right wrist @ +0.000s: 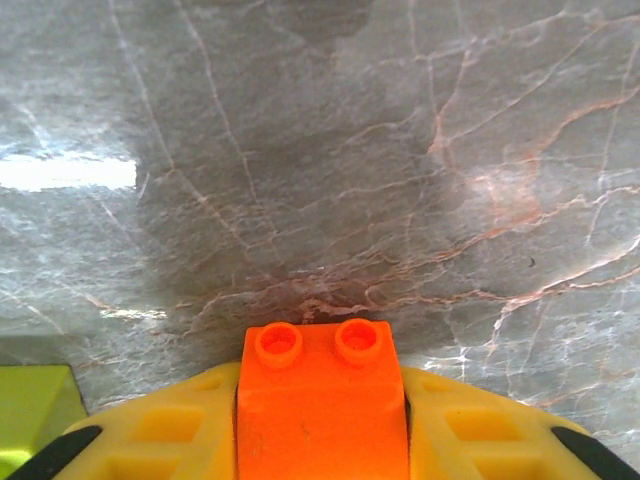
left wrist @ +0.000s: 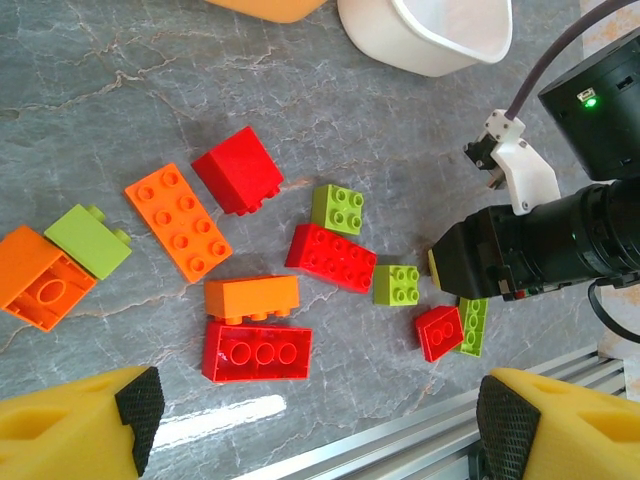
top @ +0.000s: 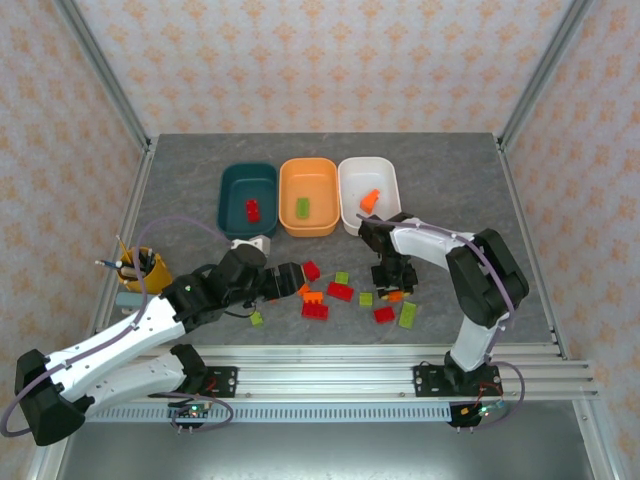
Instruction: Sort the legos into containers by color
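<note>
Legos lie loose on the grey worktop [top: 450, 180] between the 2 arms, in red, orange and lime green; the right pincer [top: 392, 288] sits low at the right of the scatter, its yellow fingers [right wrist: 150, 430] pinching an orange brick [right wrist: 320, 400] with 2 studs showing at its far end; a lime green brick [right wrist: 30, 410] lies just beside it at the lower left of the wrist view; the left pincer [left wrist: 320, 405] hangs spread and holds nothing, at the left of the scatter; nearest ahead of it lies an upturned red brick [left wrist: 257, 351], touching an orange one [left wrist: 252, 297] behind it; further on lie a long orange brick [left wrist: 178, 221] and a red cube [left wrist: 238, 170]; at the far side 3 tubs stand in a row: the dark teal tub [top: 248, 172] holds 1 red piece [top: 252, 209], the orange tub [top: 308, 166] 1 lime green piece [top: 302, 207], the white tub [top: 368, 163] 1 orange piece [top: 370, 200]
</note>
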{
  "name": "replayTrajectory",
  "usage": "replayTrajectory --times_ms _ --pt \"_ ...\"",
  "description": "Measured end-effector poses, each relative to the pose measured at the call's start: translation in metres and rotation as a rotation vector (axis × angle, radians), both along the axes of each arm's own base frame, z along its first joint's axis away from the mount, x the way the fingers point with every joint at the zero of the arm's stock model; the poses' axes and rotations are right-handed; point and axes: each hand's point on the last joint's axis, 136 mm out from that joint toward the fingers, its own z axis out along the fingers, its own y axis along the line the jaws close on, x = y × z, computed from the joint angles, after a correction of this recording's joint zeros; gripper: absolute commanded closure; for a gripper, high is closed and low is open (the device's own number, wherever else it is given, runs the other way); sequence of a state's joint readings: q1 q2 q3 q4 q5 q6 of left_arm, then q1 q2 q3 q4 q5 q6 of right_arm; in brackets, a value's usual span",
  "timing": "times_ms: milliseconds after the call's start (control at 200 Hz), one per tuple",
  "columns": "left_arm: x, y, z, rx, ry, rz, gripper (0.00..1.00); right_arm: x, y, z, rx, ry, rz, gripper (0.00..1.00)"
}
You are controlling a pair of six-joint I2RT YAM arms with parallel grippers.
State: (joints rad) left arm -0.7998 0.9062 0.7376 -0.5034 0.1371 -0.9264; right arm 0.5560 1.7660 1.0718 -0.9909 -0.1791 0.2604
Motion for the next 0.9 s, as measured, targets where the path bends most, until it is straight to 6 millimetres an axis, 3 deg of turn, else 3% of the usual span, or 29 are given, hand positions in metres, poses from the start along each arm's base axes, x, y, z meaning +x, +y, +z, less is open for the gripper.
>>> replayTrajectory --times_ms 145,240,470,565,666,791,901 --pt "0.0 0.0 0.0 0.005 -0.002 0.0 0.16 0.005 0.001 0.005 0.005 -0.03 -0.008 0.7" --pt "0.003 -0.001 0.001 0.015 -0.005 0.008 0.16 0.021 0.006 0.021 0.026 -0.1 -0.017 0.71" --pt "0.025 -0.001 0.034 0.053 -0.078 0.055 0.16 0.113 0.037 0.1 0.162 -0.382 -0.086 0.71" --pt "0.035 0.002 0.051 0.079 -0.121 0.089 0.15 0.148 0.05 0.117 0.198 -0.446 -0.107 0.71" --pt "0.044 0.003 0.065 0.111 -0.156 0.108 0.15 0.177 0.061 0.109 0.209 -0.452 -0.131 0.71" --pt "0.055 0.0 0.072 0.149 -0.17 0.116 0.15 0.203 0.066 0.079 0.212 -0.4 -0.173 0.69" --pt "0.057 -0.001 0.068 0.175 -0.161 0.116 0.15 0.219 0.065 0.052 0.204 -0.357 -0.207 0.6"
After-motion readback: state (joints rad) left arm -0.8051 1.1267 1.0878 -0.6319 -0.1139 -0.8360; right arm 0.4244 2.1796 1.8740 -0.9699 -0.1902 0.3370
